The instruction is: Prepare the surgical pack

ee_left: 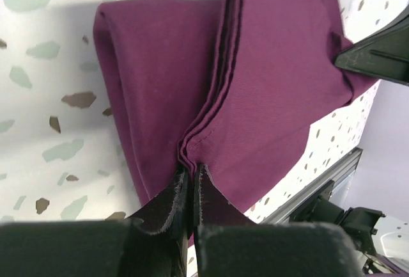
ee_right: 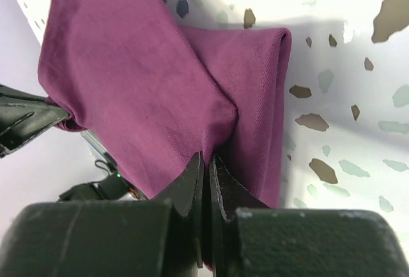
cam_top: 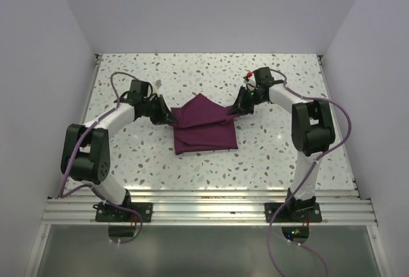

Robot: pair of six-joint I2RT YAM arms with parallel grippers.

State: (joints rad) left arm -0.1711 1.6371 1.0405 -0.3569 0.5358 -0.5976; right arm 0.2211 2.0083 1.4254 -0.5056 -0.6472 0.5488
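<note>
The surgical pack shows as a folded plum-purple cloth bundle (cam_top: 204,126) lying mid-table. My left gripper (cam_top: 171,118) is shut on the bundle's left corner, where several cloth layers bunch into the jaws (ee_left: 190,169). My right gripper (cam_top: 238,111) is shut on the opposite, right corner (ee_right: 208,159). The upper flap of the purple cloth (ee_left: 281,66) is stretched between the two grips, over the folded lower part (ee_right: 255,98). Whatever is wrapped inside the bundle is hidden.
The speckled white tabletop (cam_top: 275,155) surrounds the bundle. White walls (cam_top: 57,40) close in the left, right and back. A metal rail (cam_top: 204,210) carrying both arm bases runs along the near edge. A small grey fleck of the tabletop's pattern lies behind the left gripper.
</note>
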